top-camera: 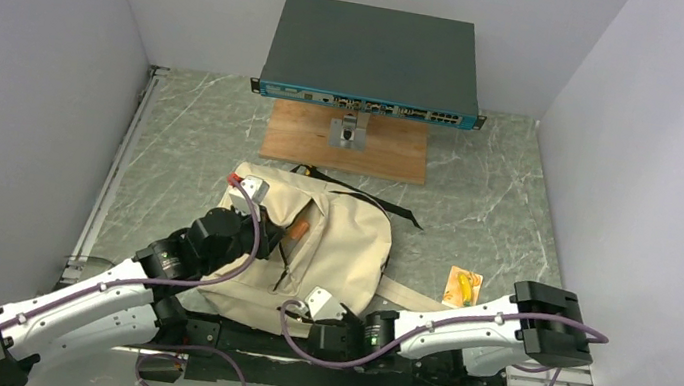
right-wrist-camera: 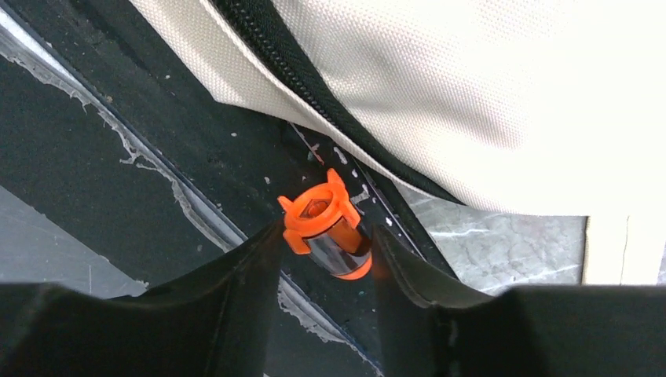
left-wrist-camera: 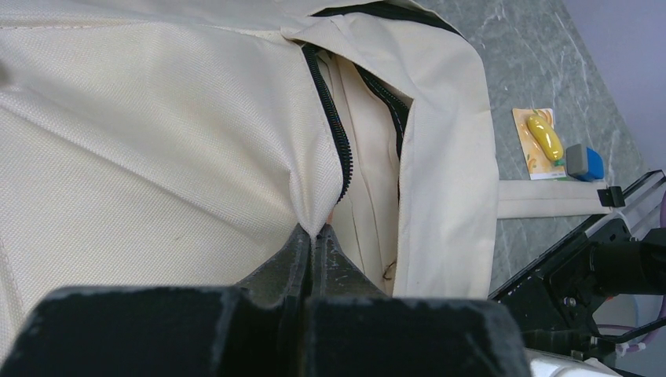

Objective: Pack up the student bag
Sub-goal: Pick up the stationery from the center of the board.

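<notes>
The student bag (top-camera: 341, 243) lies flat on the marbled surface (top-camera: 479, 192), just on the near side of the network switch (top-camera: 374, 56). Its long axis runs roughly toward the switch, and the end with the black trim seems to point that way. The open zipper (left-wrist-camera: 334, 126) runs along that same axis, on the side of the bag left of the switch's middle.

The bag looks light, limp canvas with no frame. I expect it to sag, fold and drag rather than lift as one piece, and the mouth to fall shut unless held. The hemmed edge beside the zipper teeth, or the handle, seems the surest hold, since flat panels would only bunch.

The left tool (left-wrist-camera: 316, 236) is closed, pinching that hem at the opening. The right tool (right-wrist-camera: 326, 229), at the bag's end farthest from the switch, has its fingers on both sides of a small orange-capped cylinder (right-wrist-camera: 318, 212), closing on it.
</notes>
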Controlling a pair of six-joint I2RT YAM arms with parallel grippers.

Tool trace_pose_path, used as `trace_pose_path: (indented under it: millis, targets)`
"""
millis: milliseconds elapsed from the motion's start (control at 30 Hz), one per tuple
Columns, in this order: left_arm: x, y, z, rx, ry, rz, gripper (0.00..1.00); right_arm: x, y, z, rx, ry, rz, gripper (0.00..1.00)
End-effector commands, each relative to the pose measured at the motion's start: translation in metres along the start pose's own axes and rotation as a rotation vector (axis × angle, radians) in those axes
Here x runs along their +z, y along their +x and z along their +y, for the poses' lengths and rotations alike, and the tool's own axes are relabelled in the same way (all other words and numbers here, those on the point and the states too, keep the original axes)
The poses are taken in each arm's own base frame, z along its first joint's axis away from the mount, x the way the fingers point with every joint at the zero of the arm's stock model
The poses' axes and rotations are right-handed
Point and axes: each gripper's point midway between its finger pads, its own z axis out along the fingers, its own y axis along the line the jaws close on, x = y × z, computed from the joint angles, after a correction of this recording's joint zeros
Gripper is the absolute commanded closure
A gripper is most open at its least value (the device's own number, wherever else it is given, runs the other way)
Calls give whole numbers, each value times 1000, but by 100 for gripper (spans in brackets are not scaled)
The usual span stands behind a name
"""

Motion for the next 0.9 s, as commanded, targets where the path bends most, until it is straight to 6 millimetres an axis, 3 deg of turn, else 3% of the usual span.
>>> trace_pose_path:
  millis: [0,200,333,467,633,733,867]
  targets:
    - [-12,-34,-29,-16,103,-80,100,-2,-18,10,28,-30,-54,56]
    - [-12,-34,-30,-14,105,-77,100,-10,-21,3,42,-10,-73,80]
    - [-10,-33,-30,-9,103,-69,100,-42,-40,-2,73,-24,-117,95]
    - [-9,-34,-31,-14,105,-73,100,-86,-92,-4,190,-161,-269,99]
    - [-10,-37,-28,-38,90,-97,100,-107,-184,-47,481,-390,-498,100]
    - [-9,-39,-32,-50,104,-96,100,-100,-228,-63,589,-451,-553,100]
    - [-10,-43,-36,-43,115,-98,100,-82,-261,-86,729,-461,-602,100]
